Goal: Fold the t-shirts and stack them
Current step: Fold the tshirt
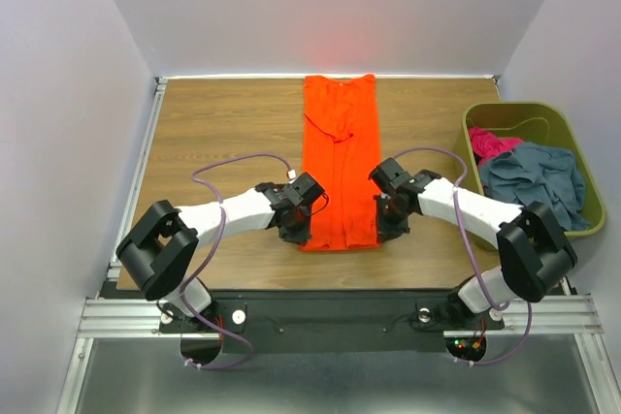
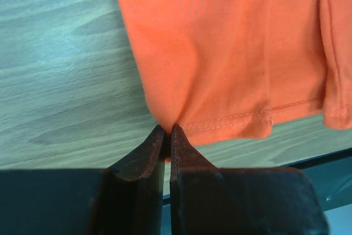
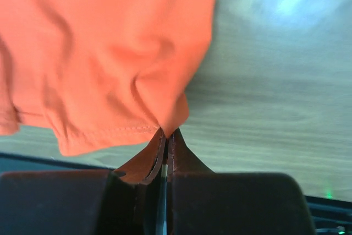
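A bright orange t-shirt lies folded into a long narrow strip down the middle of the wooden table, its hem toward the arms. My left gripper is shut on the hem's near left corner; in the left wrist view the orange cloth is pinched between the jaw tips of the gripper. My right gripper is shut on the near right corner, and the orange cloth bunches into the tips of that gripper. A slate blue-grey t-shirt and a magenta-pink one lie crumpled in the tub.
An olive-green plastic tub stands at the table's right edge, beside the right arm. Bare wood stretches left of the orange strip. The table's near edge meets a black rail where the arm bases sit.
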Action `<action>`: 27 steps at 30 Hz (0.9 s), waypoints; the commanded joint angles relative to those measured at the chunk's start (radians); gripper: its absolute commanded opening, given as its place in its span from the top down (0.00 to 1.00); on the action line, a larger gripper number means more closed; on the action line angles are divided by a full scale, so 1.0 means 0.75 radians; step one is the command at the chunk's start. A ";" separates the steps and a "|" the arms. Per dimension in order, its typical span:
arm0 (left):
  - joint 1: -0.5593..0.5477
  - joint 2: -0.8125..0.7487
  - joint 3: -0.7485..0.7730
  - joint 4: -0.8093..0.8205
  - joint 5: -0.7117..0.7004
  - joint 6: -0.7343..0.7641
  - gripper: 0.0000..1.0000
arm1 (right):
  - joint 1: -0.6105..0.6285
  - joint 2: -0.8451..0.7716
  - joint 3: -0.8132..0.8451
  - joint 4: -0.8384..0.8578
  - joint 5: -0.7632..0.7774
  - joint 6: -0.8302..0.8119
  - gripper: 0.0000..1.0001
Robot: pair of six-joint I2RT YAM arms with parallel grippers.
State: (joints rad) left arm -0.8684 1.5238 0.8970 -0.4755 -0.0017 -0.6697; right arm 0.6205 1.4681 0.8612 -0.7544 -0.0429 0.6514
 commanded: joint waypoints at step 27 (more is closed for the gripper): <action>0.454 0.703 1.162 -0.008 -0.196 0.375 1.00 | -0.387 0.765 1.275 -0.001 0.286 -0.439 0.99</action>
State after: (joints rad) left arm -0.5484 2.0369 1.7054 -0.5034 -0.1070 -0.4442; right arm 0.3542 2.0148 1.7687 -0.7937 0.1566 0.3542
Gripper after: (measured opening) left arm 0.166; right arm 0.036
